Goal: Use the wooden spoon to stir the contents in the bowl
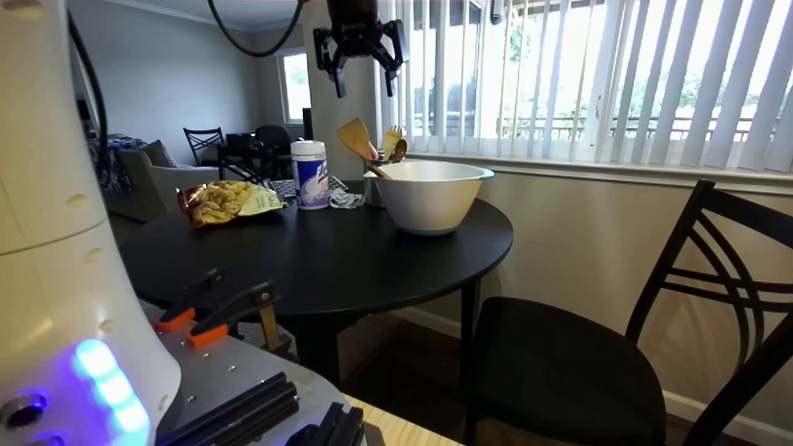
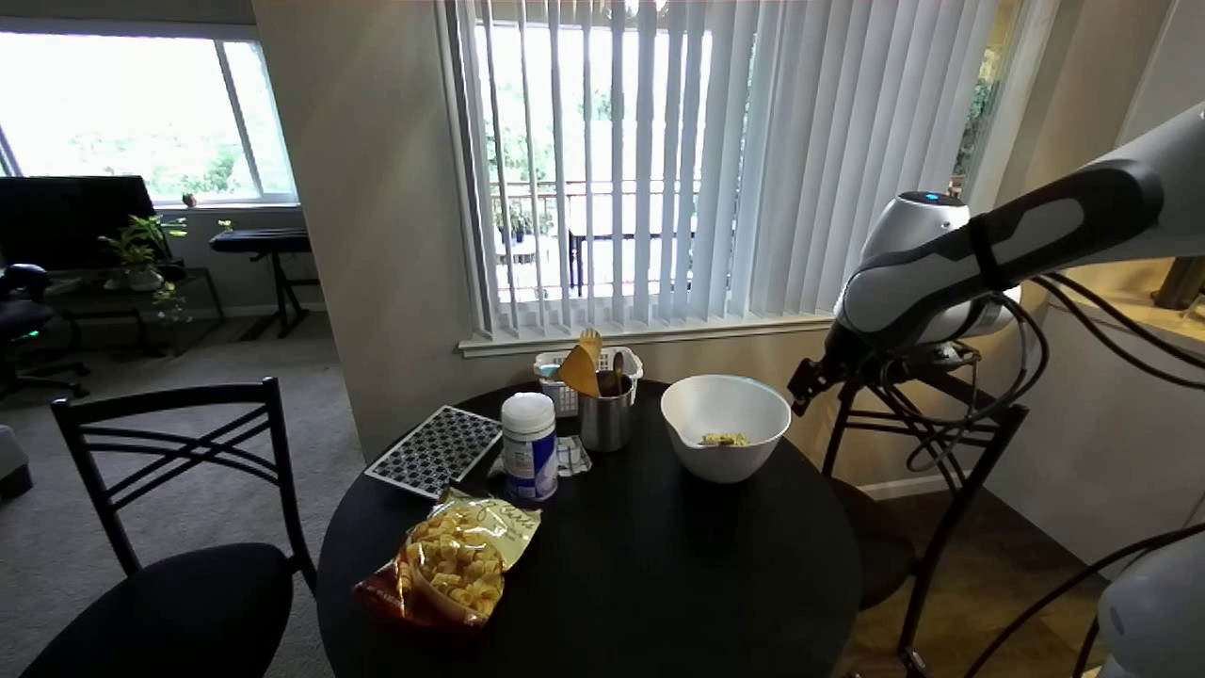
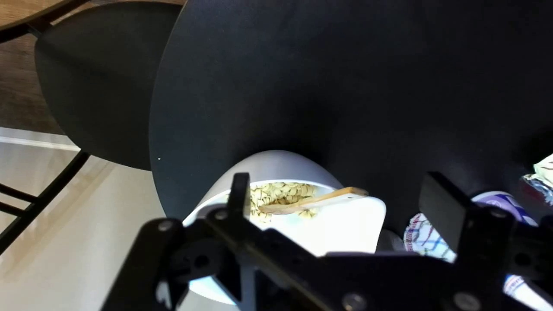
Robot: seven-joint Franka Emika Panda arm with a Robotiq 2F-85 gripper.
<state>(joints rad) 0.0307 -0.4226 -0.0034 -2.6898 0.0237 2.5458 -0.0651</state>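
Note:
The off-white bowl (image 1: 430, 204) stands upright on the black round table; it also shows in an exterior view (image 2: 725, 461) and the wrist view (image 3: 276, 166). Pale flat pieces (image 3: 283, 192) lie in its bottom. The tan wooden spoon (image 3: 313, 202) leans inside, its head on the pieces and its handle end over the rim. The handle end (image 1: 379, 171) also pokes over the rim in an exterior view; elsewhere I cannot make it out. My gripper (image 1: 365, 90) is open and empty, above the bowl and apart from it. In the wrist view its fingers (image 3: 339, 179) stand wide apart.
A metal utensil holder (image 2: 605, 419) with wooden utensils stands beside the bowl. A wipes canister (image 2: 530, 447), a white basket (image 2: 555, 391), a cloth (image 2: 572, 457), a patterned board (image 2: 438, 450) and a snack bag (image 2: 461, 560) are on the table. A chair (image 1: 557, 353) stands close by.

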